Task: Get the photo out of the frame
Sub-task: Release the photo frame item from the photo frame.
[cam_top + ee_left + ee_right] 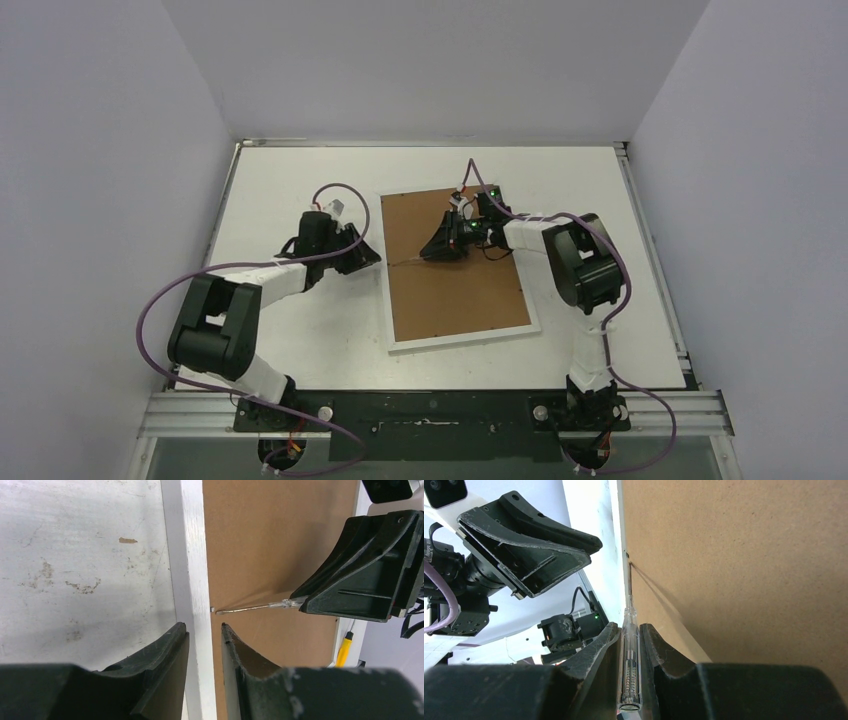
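Note:
The frame (460,338) lies face down, its brown fibreboard back (455,290) up. The photo is hidden beneath the back. My right gripper (432,252) is shut on a clear-handled screwdriver (630,645). The screwdriver's thin shaft (250,608) reaches across the back to a small metal tab (212,609) at the frame's left border. My left gripper (204,626) hovers at that white border (192,555) with its jaws a little apart. One finger is over the table side and the other over the brown back. Its jaws hold nothing.
White table (290,330) inside white walls. A yellow-handled tool (344,647) shows just past the frame's far border in the left wrist view. The two grippers face each other closely over the frame's left half.

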Available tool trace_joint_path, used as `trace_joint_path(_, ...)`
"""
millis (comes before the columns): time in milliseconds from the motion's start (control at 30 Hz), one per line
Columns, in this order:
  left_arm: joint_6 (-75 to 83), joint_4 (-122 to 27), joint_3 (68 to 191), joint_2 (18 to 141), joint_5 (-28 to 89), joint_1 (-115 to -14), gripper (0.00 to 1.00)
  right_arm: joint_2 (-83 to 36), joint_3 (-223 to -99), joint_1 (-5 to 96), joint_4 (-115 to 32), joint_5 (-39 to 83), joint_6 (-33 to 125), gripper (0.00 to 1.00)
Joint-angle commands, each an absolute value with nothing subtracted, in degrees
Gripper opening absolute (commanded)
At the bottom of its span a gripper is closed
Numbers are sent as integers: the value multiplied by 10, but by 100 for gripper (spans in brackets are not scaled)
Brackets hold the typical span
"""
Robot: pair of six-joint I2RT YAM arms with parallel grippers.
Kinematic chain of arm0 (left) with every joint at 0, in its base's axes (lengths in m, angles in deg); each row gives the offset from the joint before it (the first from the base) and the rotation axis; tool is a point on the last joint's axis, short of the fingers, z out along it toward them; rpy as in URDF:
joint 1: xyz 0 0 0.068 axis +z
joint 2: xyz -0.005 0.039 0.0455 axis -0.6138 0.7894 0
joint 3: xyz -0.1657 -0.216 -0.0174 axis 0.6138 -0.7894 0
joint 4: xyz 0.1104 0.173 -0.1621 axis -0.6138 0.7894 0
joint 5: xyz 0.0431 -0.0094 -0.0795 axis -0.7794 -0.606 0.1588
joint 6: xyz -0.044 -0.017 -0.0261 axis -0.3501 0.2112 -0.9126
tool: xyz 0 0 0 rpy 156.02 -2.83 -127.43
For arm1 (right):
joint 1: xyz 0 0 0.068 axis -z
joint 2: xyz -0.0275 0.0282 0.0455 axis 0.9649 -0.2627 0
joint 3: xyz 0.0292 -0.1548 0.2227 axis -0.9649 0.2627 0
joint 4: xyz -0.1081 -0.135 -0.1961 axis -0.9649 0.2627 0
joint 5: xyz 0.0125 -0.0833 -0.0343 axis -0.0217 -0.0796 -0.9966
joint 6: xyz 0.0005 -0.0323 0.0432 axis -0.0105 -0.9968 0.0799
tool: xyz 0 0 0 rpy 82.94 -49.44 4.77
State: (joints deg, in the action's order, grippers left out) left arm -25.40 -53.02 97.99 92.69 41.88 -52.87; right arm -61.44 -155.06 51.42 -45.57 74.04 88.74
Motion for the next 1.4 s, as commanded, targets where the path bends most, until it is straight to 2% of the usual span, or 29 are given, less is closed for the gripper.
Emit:
trace_joint_path(0, -245, -585, 1005, 937, 438, -527, 27, -634, -1560, 509, -500, 746, 899, 5)
trace_joint_path(433, -228, -568, 1026, 977, 447, -527, 21, -653, -1565, 506, -516, 758, 915, 5)
trace_joint_path(833, -220, -555, 1023, 973, 434, -528, 27, -621, -1549, 530, -505, 763, 910, 5)
trace_joint_path(1133, -217, -555, 1025, 980, 441, -531, 27, -628, -1555, 530, -499, 757, 908, 5)
trace_joint_path(1367, -213, -555, 1032, 992, 451, -535, 21, -641, -1575, 517, -449, 747, 881, 5)
